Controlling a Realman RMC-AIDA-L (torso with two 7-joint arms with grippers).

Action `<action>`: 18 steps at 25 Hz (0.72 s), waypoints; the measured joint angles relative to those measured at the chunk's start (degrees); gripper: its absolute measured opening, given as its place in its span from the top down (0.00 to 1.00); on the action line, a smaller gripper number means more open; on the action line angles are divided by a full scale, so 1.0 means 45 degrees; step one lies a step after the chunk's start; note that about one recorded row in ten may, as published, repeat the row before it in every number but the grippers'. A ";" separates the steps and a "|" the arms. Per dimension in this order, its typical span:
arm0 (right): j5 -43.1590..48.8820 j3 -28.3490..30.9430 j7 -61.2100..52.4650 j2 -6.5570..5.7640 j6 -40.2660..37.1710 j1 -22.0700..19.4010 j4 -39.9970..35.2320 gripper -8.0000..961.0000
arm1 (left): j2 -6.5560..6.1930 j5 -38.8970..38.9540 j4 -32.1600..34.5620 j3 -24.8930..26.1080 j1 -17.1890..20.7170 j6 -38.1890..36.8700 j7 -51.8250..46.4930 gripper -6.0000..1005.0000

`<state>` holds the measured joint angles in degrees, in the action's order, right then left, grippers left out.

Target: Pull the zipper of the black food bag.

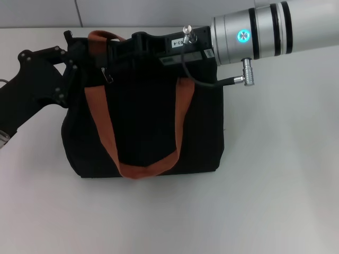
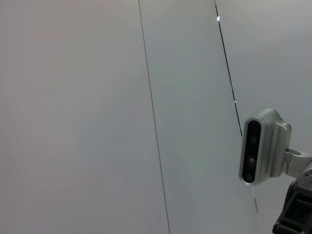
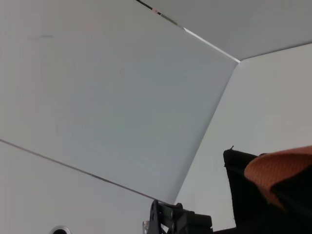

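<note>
The black food bag (image 1: 143, 127) stands upright in the middle of the white table, with one rust-brown handle (image 1: 137, 169) hanging down its front and the other (image 1: 100, 37) at its top. A small silver piece (image 1: 109, 78), likely the zipper pull, hangs near the top left, below the black zip line. My left gripper (image 1: 71, 53) is at the bag's top left corner. My right gripper (image 1: 124, 45) reaches from the right and lies over the bag's top edge. The right wrist view shows a bag corner (image 3: 243, 190) with brown strap (image 3: 278, 170).
The white table (image 1: 275, 185) runs around the bag, with a grey panelled wall (image 1: 132, 13) behind it. The right arm's silver forearm (image 1: 259, 32) and its cable (image 1: 212, 82) hang over the bag's top right. The left wrist view shows the wall and the right wrist's camera (image 2: 258, 151).
</note>
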<state>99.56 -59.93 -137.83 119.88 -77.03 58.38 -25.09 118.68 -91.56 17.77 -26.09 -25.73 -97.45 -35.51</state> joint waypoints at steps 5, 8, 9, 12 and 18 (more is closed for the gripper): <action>-0.0135 -0.0147 0.0075 0.0006 0.0156 0.0132 0.0273 0.64 | -0.0005 -0.0007 -0.0005 0.0065 -0.0023 -0.0110 0.0008 0.96; -0.0135 -0.0252 0.0082 0.0004 0.0186 0.0127 0.0238 0.64 | -0.0013 -0.0007 -0.0005 0.0080 -0.0024 -0.0146 -0.0006 0.96; -0.0126 -0.0265 0.0083 -0.0003 0.0186 0.0108 0.0173 0.64 | -0.0017 -0.0006 0.0000 0.0085 -0.0025 -0.0149 -0.0013 0.96; -0.0079 -0.0278 0.0086 -0.0046 0.0127 -0.0114 -0.0234 0.64 | -0.0025 0.0070 0.0019 0.0092 -0.0025 -0.0142 -0.0030 0.96; -0.0056 -0.0734 0.0061 -0.0092 0.0002 -0.0675 -0.1397 0.64 | -0.0026 0.0139 0.0019 0.0096 -0.0025 -0.0090 -0.0094 0.96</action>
<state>99.31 -63.23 -137.56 119.46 -77.02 55.35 -31.38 118.56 -90.94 17.85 -25.66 -25.84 -97.85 -35.93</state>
